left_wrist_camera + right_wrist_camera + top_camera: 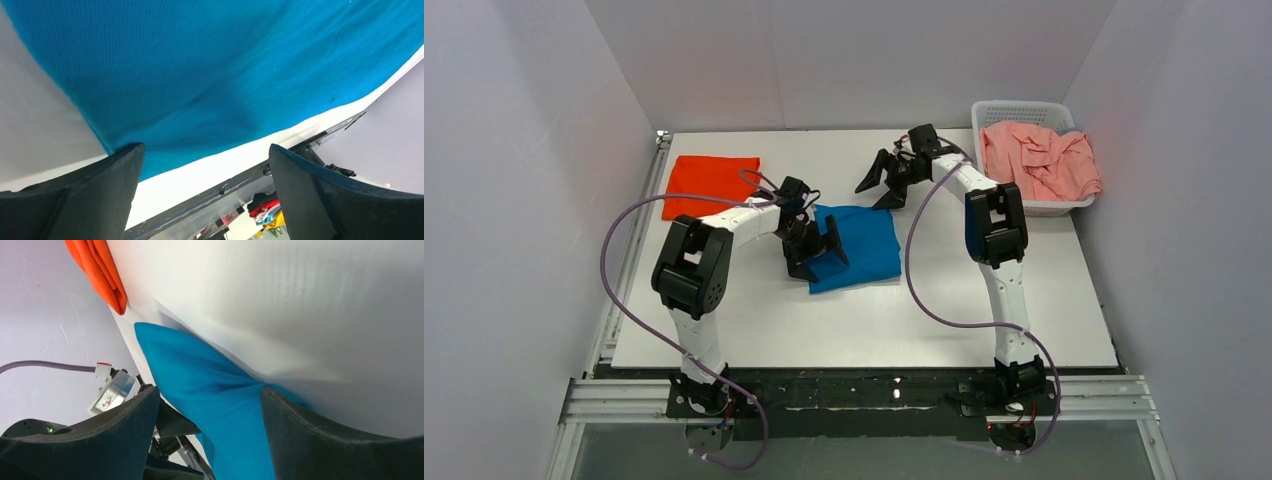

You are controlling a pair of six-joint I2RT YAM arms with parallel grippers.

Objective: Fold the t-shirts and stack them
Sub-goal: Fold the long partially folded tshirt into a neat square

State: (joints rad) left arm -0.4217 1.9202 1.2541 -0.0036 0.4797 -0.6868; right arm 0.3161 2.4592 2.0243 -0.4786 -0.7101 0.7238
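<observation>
A bright blue t-shirt [862, 243] lies folded flat in the middle of the white table [754, 320]. My left gripper [819, 258] hangs open over its left edge. In the left wrist view the blue cloth [210, 75] fills the top, and nothing sits between the open gripper [206, 155]. My right gripper [879, 188] stands open just above the shirt's far edge; its wrist view shows blue cloth [200, 375] below the open gripper [210, 395]. An orange-red t-shirt [711, 185] lies folded at the far left, and shows again [100, 270]. A pale salmon-pink t-shirt [1039, 160] lies crumpled in the basket.
A white lattice basket [1024, 110] stands at the far right corner of the table. Grey walls close in the left, back and right sides. A metal rail [864, 395] with both arm bases runs along the near edge.
</observation>
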